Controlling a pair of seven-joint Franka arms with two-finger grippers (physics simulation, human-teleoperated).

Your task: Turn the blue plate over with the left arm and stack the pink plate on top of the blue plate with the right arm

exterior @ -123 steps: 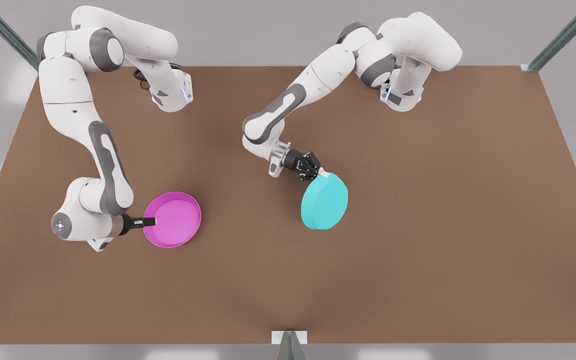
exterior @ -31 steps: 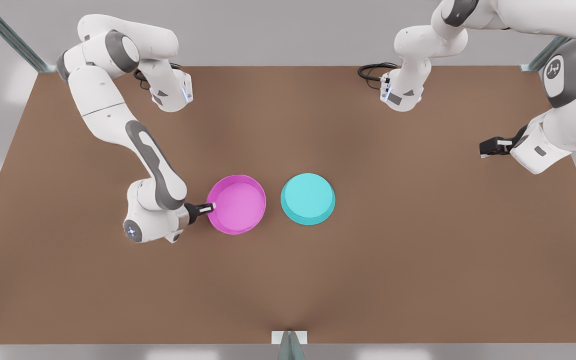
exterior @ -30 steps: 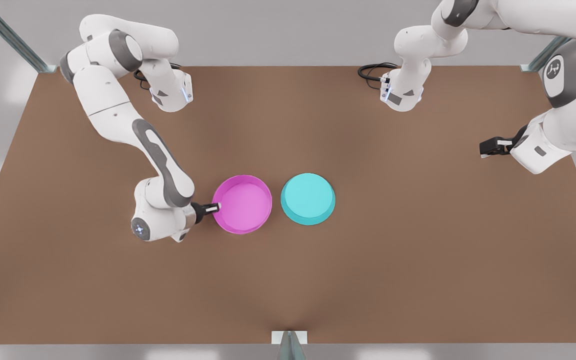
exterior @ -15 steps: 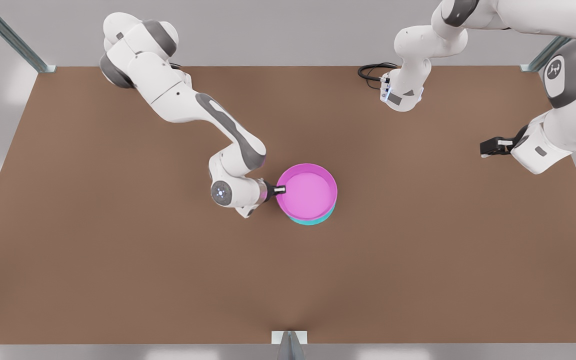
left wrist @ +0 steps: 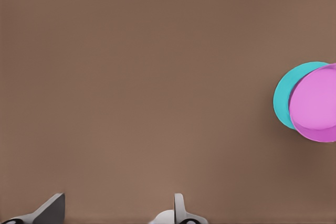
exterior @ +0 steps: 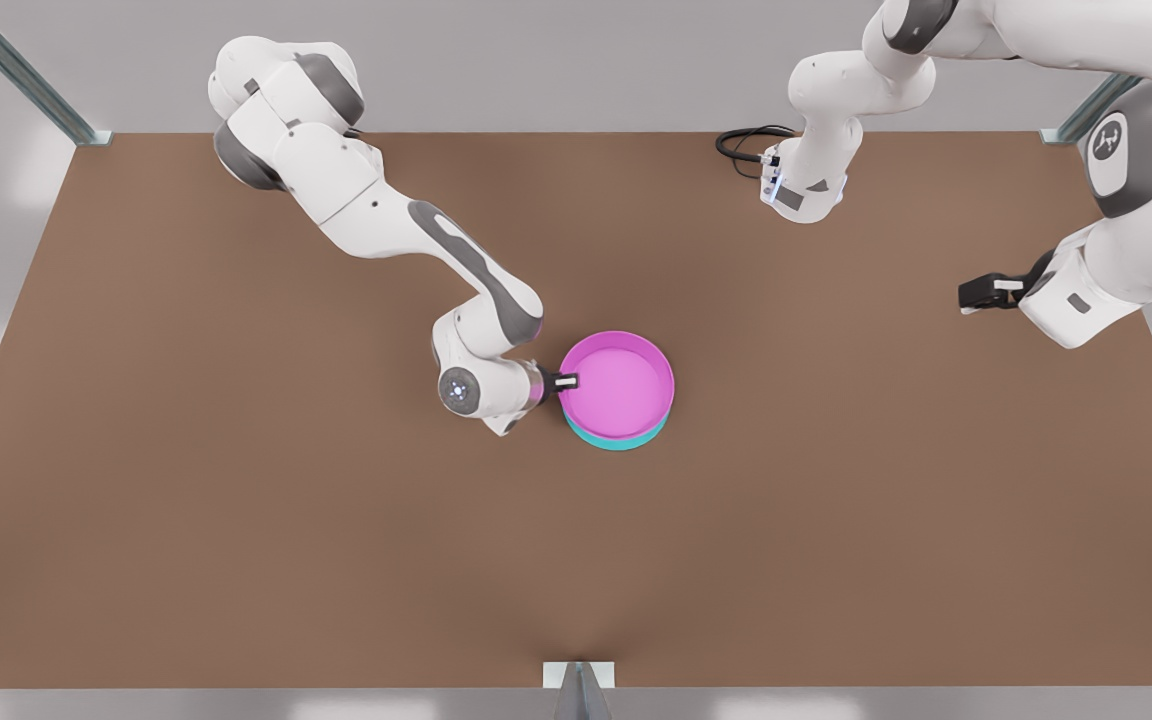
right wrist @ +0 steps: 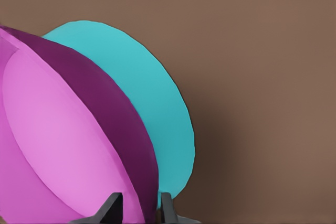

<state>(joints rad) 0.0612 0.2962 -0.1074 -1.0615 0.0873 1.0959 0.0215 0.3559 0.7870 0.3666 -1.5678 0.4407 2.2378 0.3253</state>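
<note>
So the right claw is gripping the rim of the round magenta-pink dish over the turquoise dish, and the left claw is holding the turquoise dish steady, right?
Not quite. The right claw does grip the round magenta-pink dish by its rim over the round turquoise dish, but the left claw holds nothing: the front view shows it parked near the table's edge on that view's right, well clear of both dishes.

Lighting: even, diffuse, bright overhead; no glare. Shadows: soft and faint, a dim patch on the brown table [exterior: 236,520] near the front edge (another beside the blue plate [right wrist: 152,93] in the right wrist view). Focus: uniform, slightly soft; no edge distortion.
</note>
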